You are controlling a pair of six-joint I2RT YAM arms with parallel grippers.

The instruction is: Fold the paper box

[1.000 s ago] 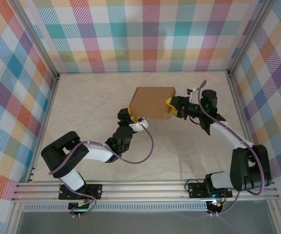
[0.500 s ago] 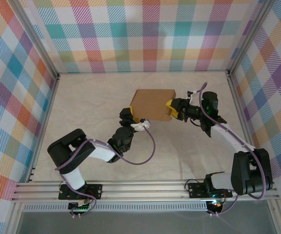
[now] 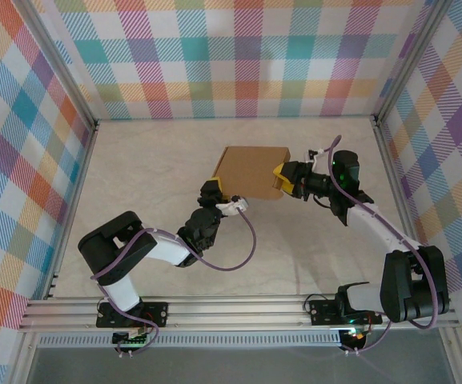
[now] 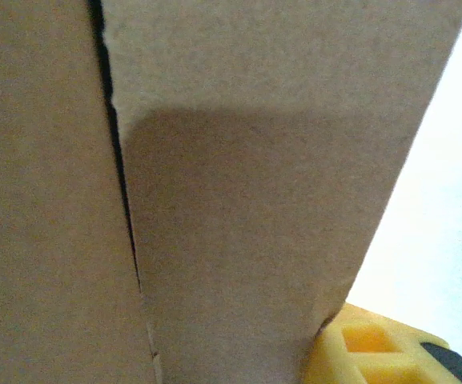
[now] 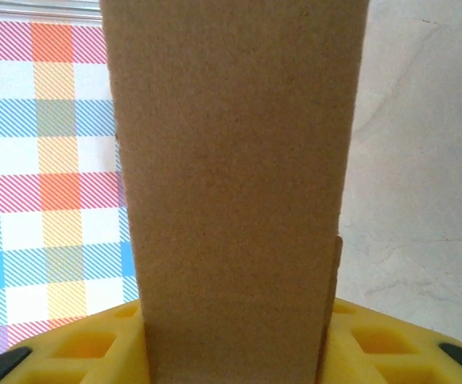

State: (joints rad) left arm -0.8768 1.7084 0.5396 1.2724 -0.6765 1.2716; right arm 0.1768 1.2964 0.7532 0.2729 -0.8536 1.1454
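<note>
The paper box (image 3: 251,168) is seen near the middle of the table (image 3: 150,168). Its near-left corner is hidden by the left gripper (image 3: 217,189), whose closure cannot be told. The right edge is clamped by the right gripper (image 3: 281,178). Bare table is left all around.

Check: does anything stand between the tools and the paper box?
Nothing visible does. The right tool straddles the paper box at its right edge; the left tool is at its near-left corner.

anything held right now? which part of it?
Right gripper clamps the paper box at its right edge. Left gripper is at the near-left corner; grip there cannot be told.
</note>
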